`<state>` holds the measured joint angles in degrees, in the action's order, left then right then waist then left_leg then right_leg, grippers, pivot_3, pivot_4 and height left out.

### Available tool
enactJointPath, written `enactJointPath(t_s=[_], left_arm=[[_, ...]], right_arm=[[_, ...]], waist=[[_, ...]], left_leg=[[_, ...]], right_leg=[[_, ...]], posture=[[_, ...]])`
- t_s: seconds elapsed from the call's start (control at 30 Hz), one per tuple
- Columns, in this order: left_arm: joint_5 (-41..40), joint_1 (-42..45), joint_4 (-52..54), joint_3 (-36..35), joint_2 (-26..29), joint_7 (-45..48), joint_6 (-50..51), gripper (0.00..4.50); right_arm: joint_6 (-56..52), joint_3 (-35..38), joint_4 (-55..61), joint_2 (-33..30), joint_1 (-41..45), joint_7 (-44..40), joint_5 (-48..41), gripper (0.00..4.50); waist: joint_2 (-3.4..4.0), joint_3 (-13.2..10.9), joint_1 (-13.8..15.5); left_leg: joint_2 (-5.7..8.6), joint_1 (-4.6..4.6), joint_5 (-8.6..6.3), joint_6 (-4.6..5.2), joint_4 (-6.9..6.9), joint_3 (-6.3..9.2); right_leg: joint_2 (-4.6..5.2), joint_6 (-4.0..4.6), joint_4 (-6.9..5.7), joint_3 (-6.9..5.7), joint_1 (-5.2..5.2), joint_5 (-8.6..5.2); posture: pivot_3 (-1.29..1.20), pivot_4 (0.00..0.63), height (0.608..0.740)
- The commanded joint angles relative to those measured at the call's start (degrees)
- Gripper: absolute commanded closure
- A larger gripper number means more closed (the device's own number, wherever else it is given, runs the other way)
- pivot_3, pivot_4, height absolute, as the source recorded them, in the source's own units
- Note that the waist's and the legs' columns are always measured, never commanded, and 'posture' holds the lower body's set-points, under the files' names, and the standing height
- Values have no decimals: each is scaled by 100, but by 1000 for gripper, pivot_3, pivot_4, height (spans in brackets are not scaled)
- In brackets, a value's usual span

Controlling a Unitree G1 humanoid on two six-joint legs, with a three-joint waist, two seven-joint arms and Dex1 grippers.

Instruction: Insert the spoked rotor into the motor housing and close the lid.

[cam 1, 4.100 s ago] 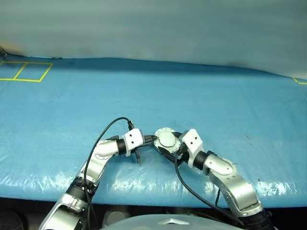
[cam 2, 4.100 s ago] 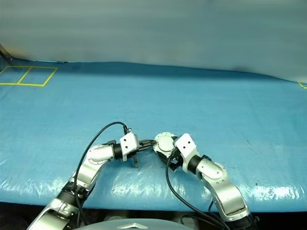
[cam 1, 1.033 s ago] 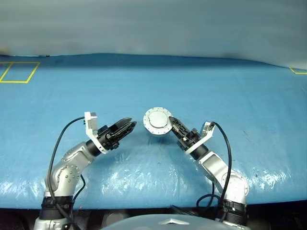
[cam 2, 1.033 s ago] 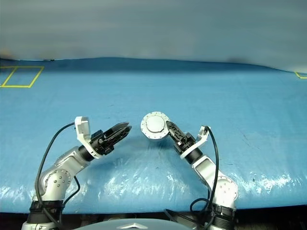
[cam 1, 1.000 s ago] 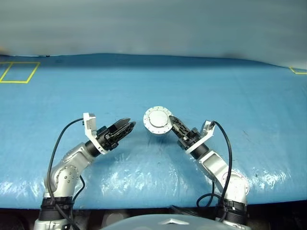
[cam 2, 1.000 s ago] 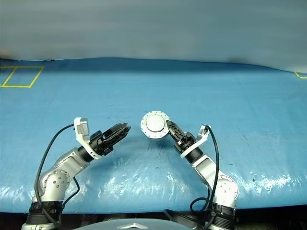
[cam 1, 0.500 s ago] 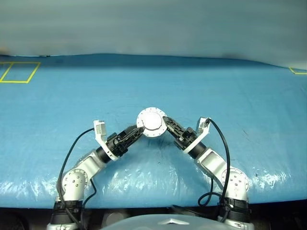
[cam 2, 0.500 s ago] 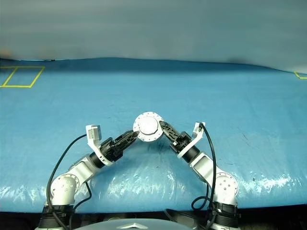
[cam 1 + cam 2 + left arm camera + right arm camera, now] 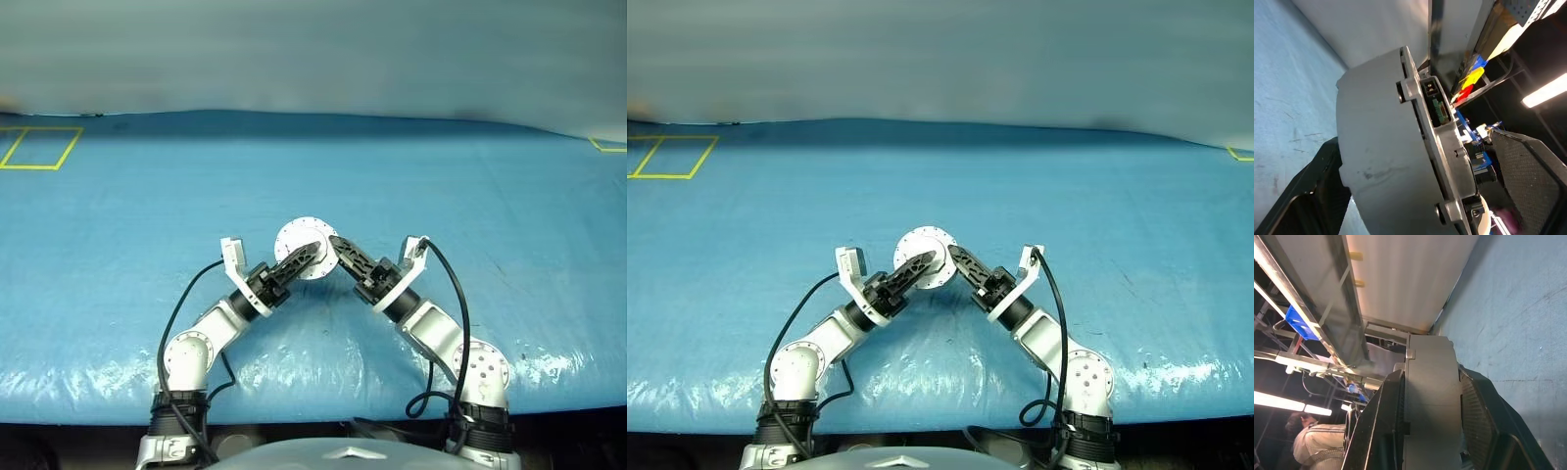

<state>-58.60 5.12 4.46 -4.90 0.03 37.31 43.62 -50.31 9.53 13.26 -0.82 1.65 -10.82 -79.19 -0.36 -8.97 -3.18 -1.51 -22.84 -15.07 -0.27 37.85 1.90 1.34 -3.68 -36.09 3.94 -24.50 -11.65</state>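
The motor housing (image 9: 303,245), a round silver puck, is held flat above the blue table (image 9: 470,206). My right gripper (image 9: 338,253) is shut on it, and the right wrist view has the housing (image 9: 1430,396) edge-on, clamped between both black fingers (image 9: 1376,431). My left gripper (image 9: 299,260) stands open with its fingers on either side of the puck. In the left wrist view the housing (image 9: 1386,161) fills the gap, with one finger (image 9: 1528,181) well clear of its flanged face. The spoked rotor is hidden. I cannot tell the lid apart from the housing.
Yellow tape squares (image 9: 39,147) mark the table's far left and a yellow corner (image 9: 607,144) its far right. The table's shiny front edge (image 9: 294,387) runs just below both arms. A person (image 9: 1308,445) stands in the background of the right wrist view.
My left gripper has swung right to the housing and opened wider, its fingers now straddling the puck. The right gripper has closed on the housing and risen.
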Motion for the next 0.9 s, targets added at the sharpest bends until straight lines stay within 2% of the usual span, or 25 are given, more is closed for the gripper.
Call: enactJointPath(t_s=[0.03,0.07,0.13,0.27,0.3,0.9], left_arm=[[-84,88,-73,8,-85,-121,93,17],[-51,85,-65,12,-78,-148,98,17],[-71,61,-44,-27,-57,-162,130,378],[-11,24,-8,-33,32,-298,196,1628],[-36,21,-32,-54,42,-332,221,1751],[-317,192,-35,-272,-123,-598,123,1792]], right_arm=[[95,-63,285,57,111,-65,-199,3253],[100,-67,289,56,108,-69,-205,3253],[120,-66,282,68,95,-45,-191,3253],[151,-64,258,93,87,-22,-167,3253],[151,-71,255,95,87,-32,-153,3253],[652,-319,331,252,91,-30,590,3253]], waist=[[0,0,-3],[0,0,-3],[0,0,-3],[0,0,-2],[0,0,-2],[0,0,-1]], left_leg=[[0,0,0,0,0,0],[0,0,0,0,0,0],[0,0,0,0,0,0],[0,-2,0,0,1,0],[0,-2,0,0,1,0],[1,-2,0,0,5,1]], right_leg=[[-1,0,0,0,0,0],[-1,0,0,0,0,1],[-1,-1,0,0,0,1],[0,-2,0,0,0,2],[1,-2,0,1,0,2],[0,-18,0,1,0,16]], posture=[[0,150,740],[0,150,740],[0,150,740],[0,150,740],[0,150,740],[0,150,740]])
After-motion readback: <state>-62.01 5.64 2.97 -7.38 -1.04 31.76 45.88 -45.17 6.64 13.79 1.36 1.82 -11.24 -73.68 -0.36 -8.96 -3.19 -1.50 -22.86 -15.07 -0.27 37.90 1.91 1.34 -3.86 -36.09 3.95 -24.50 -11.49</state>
